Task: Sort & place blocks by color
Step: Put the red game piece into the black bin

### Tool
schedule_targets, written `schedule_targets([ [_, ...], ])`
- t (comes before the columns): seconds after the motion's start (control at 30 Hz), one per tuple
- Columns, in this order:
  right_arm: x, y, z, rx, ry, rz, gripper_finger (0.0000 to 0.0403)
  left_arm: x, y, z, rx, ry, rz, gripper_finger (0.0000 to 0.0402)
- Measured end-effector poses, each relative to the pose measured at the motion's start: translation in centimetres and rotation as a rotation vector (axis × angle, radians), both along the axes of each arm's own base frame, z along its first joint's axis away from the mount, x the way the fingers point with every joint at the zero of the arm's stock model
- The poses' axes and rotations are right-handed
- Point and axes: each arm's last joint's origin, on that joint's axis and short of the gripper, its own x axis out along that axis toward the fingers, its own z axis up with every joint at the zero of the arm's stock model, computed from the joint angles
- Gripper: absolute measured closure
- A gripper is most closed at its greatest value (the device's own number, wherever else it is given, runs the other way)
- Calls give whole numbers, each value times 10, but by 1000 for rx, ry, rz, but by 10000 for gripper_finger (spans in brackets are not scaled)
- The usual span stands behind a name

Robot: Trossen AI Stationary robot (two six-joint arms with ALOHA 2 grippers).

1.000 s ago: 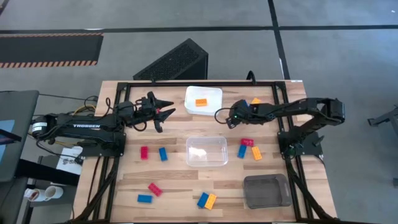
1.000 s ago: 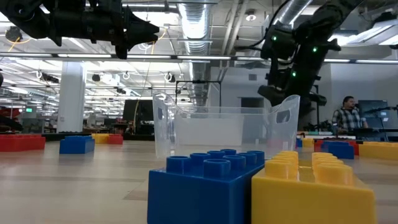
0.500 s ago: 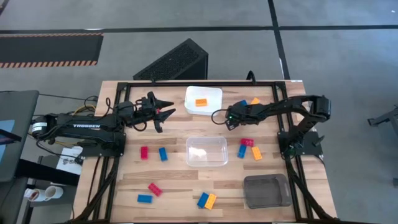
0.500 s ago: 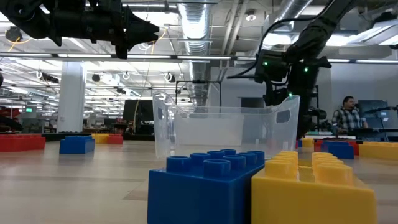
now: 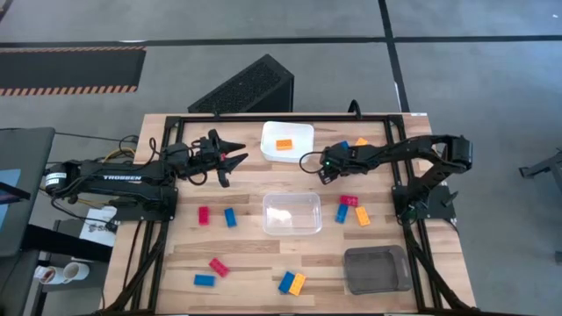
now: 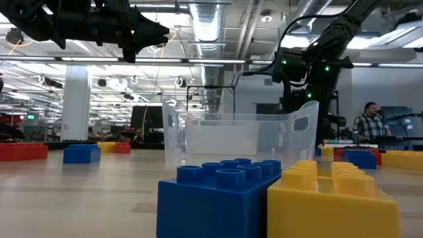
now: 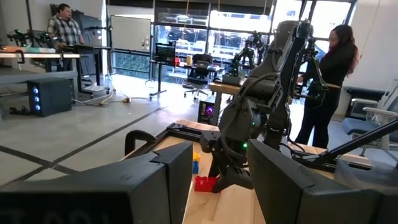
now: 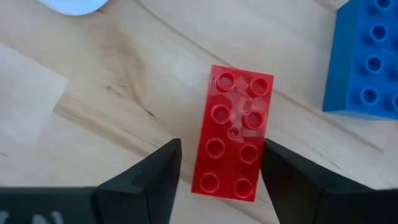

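While the left gripper (image 5: 230, 159) hangs spread and empty over the table's left side, the right gripper (image 8: 216, 163) sits low, just right of the white tray (image 5: 287, 140). Its fingers (image 8: 155, 168) are parted either side of a red block (image 8: 234, 142), not clamped, with a blue block (image 8: 368, 59) just beside.

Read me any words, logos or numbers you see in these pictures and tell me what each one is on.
"TROSSEN", in white letters along the left arm, seen in the high view.
White marks at the lower edge of the right wrist view, on the right claw: cut off, not readable.
No lettering shows on the blocks or containers.
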Motion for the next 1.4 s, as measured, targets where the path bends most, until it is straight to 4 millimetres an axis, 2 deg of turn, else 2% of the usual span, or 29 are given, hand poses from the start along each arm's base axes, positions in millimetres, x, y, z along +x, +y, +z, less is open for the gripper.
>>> schedule_targets([
  [0.1,0,2,0,4,8,4,209,0,0,0,0,0,-4,260],
  [0.23,2,8,1,-11,15,56,287,0,0,0,-1,0,-6,260],
  [0.27,3,10,1,-12,16,73,293,0,0,0,-1,0,-6,260],
  [0.4,2,25,13,13,-17,155,293,0,0,0,-3,-1,-6,260],
  [0.57,-7,57,46,12,-122,228,293,0,0,0,-2,-1,-5,260],
  [0.73,-26,104,79,44,-242,435,293,0,0,0,-2,-1,-5,260],
  [0.83,-40,140,92,76,-298,647,293,0,0,0,-2,-1,-5,260],
  [0.9,-51,158,98,119,-337,701,293,0,0,0,-5,-2,-6,260],
  [1.03,-72,185,104,250,-366,678,293,0,0,0,-9,-3,-6,260],
  [1.17,-91,206,102,367,-323,665,293,0,0,0,-10,-3,-5,260],
  [1.4,-106,239,94,553,-247,655,293,0,0,0,-10,-4,-3,260],
])
